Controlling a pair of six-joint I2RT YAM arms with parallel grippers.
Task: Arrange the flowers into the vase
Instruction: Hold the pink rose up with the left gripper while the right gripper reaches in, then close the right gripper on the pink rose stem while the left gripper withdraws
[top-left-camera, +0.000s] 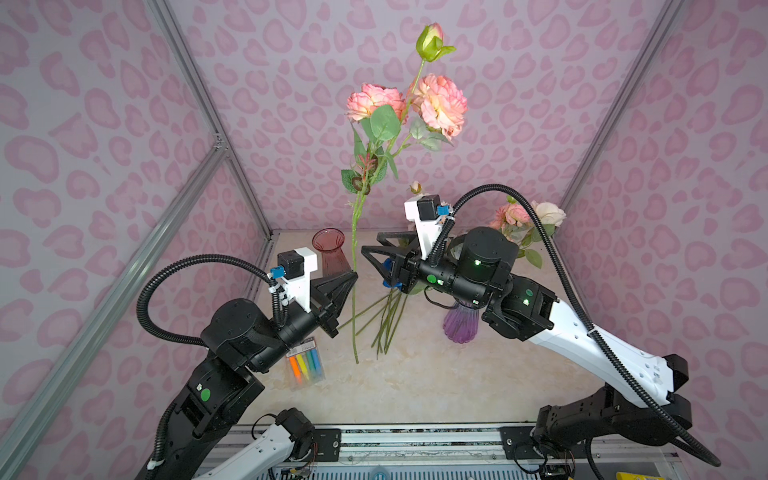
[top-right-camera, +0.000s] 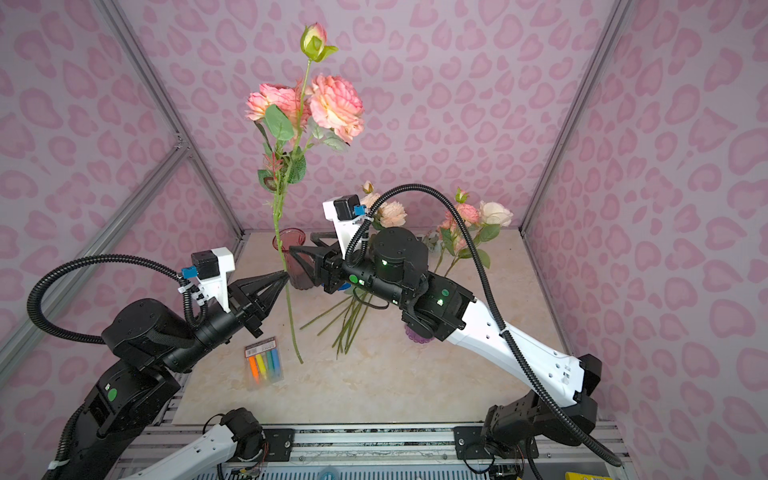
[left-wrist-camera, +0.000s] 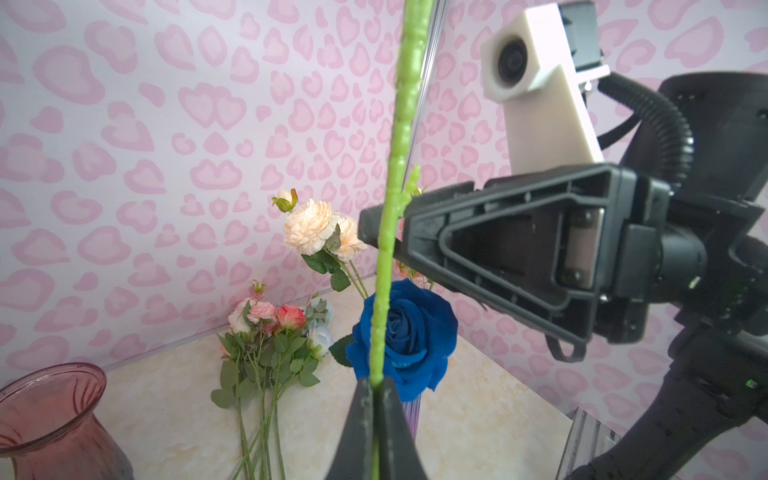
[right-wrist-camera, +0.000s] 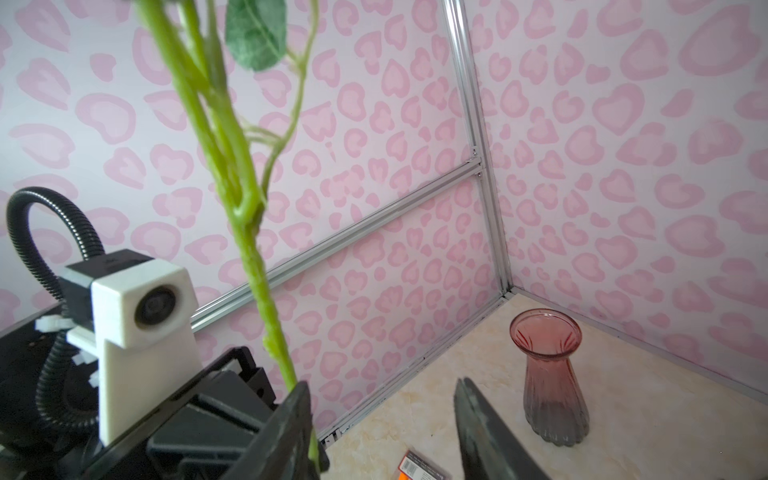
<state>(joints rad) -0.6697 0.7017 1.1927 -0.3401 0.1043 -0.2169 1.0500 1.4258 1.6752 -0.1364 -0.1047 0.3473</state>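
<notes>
The left claw (left-wrist-camera: 376, 386) pinches the green-stemmed pink rose spray (left-wrist-camera: 381, 291); the right claw (right-wrist-camera: 382, 383) gapes beside it. Only the left wrist view plainly shows the deep blue rose (left-wrist-camera: 419, 332).

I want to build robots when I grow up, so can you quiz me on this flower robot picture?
1. True or false: the pink ribbed glass vase already holds flowers.
2. The left hand is shut on: A a marker pack; B the tall pink rose's green stem; C a purple vase.
3. Fill in: on the right hand, the jaws stand ____.
Key: 1 false; 2 B; 3 open.
</notes>
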